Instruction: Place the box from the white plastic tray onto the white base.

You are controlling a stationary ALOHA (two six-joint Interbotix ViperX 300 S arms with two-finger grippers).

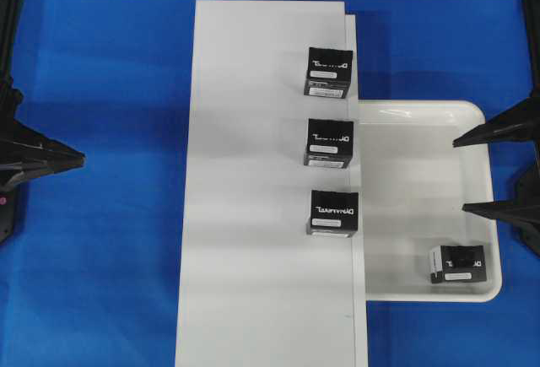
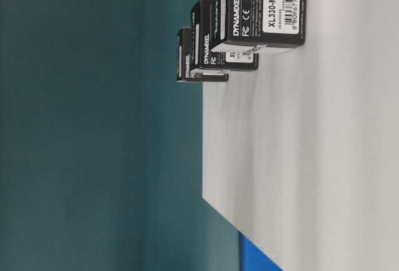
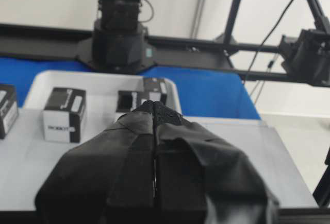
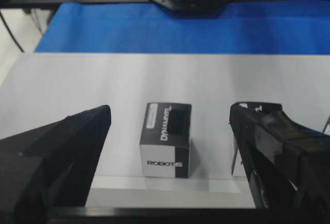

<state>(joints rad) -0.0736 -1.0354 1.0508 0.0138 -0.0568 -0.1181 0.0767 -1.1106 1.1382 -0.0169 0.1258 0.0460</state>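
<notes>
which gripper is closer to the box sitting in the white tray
Right. The right gripper hangs open over the white plastic tray's outer edge, just up from the box. The left gripper is shut, far across the white base, over the blue cloth.

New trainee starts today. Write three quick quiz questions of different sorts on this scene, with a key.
1. True or false: the left claw is shut.
2. How many DYNAMIXEL boxes stand on the white base? A) two B) three C) four
3. Fill in: the box left in the white plastic tray sits in its ____ corner, as the overhead view shows it.

Key: 1 true. 2 B: the far box, the middle box and the near box. 3 lower right; the open right claw hovers over the tray's right rim.
</notes>
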